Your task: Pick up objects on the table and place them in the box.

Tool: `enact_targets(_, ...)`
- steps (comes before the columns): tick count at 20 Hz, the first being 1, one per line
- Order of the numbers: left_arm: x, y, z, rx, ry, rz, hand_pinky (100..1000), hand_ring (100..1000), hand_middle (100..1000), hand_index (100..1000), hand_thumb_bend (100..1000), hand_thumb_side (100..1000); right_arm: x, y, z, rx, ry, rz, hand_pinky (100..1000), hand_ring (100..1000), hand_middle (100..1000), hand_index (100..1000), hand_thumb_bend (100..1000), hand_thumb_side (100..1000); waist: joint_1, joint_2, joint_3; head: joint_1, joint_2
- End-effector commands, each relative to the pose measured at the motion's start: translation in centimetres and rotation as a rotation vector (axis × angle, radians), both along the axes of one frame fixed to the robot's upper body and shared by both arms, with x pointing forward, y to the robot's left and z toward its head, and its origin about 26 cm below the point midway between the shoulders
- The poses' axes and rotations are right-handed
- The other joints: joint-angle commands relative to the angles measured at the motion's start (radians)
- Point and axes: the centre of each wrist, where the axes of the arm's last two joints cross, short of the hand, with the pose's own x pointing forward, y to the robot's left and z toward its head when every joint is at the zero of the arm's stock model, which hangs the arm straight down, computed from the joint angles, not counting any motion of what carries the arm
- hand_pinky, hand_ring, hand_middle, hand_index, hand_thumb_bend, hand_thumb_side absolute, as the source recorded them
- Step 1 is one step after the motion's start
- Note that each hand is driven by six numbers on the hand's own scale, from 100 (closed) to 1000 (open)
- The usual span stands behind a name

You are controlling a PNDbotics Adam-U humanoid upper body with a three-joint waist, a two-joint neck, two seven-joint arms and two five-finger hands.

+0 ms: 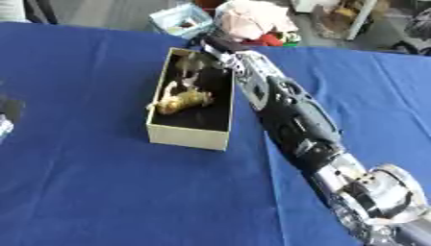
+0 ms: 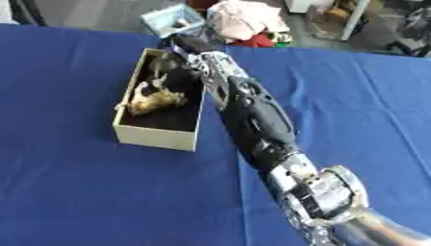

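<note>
A cream box [image 1: 187, 137] with a dark inside stands on the blue table [image 1: 101, 192], its long side running away from me. A golden-yellow object [image 1: 181, 101] lies in the middle of the box. My right arm reaches from the lower right up to the box's far end. My right hand [image 2: 164, 62] hangs over that far end, inside the rim. Grey shapes show at the hand; I cannot tell whether they are part of it or a held thing.
A dark and pale shape [image 1: 5, 117] sits at the table's left edge, too cut off to identify. Beyond the table's far edge lie a light blue tray [image 1: 181, 20], pink cloth [image 1: 252, 19] and other clutter.
</note>
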Motion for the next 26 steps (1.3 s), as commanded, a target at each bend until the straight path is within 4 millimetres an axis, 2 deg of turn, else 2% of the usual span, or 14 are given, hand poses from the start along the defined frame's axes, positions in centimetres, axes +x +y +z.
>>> enact_targets(1, -0.1, 0.1, 0.9, 0.002, -0.03, 0.0, 542, 577, 590, 800, 423, 223, 0.0, -0.9, 3.4, 0.019, -0.085, 0.026, 782, 811, 869, 895, 455, 480, 0.011, -0.023, -0.004, 0.007, -0.012)
enact_targets(6, -0.2, 0.5, 0.7, 0.003, -0.024, 0.016, 542, 577, 590, 800, 425, 224, -0.9, -2.2, 7.5, 0.021, -0.198, 0.13, 769, 787, 841, 885, 434, 425, 0.013, -0.03, -0.027, 0.023, -0.009)
enact_targets(10, -0.3, 0.9, 0.5, 0.001, -0.02, 0.036, 542, 578, 591, 799, 431, 228, -2.3, -4.9, 10.3, -0.021, -0.269, 0.203, 764, 778, 831, 886, 420, 356, 0.018, -0.036, -0.057, 0.042, -0.007)
enact_targets(14, -0.4, 1.3, 0.3, -0.004, -0.019, 0.054, 542, 578, 591, 799, 437, 234, -4.6, -8.1, 11.9, -0.082, -0.301, 0.253, 766, 776, 813, 887, 387, 294, 0.024, -0.038, -0.089, 0.057, -0.009)
enact_targets(15, -0.4, 1.4, 0.2, -0.004, -0.018, 0.057, 542, 578, 591, 799, 453, 235, -5.3, -8.8, 12.1, -0.092, -0.305, 0.263, 765, 774, 808, 887, 492, 198, 0.026, -0.038, -0.095, 0.059, -0.009)
enact_targets(16, -0.5, 1.4, 0.2, -0.004, -0.017, 0.06, 542, 578, 591, 799, 439, 234, -6.0, -9.5, 12.1, -0.099, -0.309, 0.27, 762, 768, 800, 885, 378, 271, 0.029, -0.039, -0.102, 0.062, -0.01)
enact_targets(20, -0.5, 1.7, 0.2, -0.01, -0.02, 0.074, 542, 579, 592, 799, 440, 234, -8.8, -11.7, 11.7, -0.061, -0.325, 0.279, 741, 746, 775, 872, 361, 256, 0.037, -0.04, -0.118, 0.071, -0.012)
enact_targets(26, -0.6, 1.9, 0.1, -0.017, -0.023, 0.088, 542, 580, 593, 800, 442, 233, -11.2, -13.7, 8.5, 0.13, -0.355, 0.222, 694, 695, 743, 845, 306, 228, 0.041, -0.041, -0.129, 0.084, -0.01)
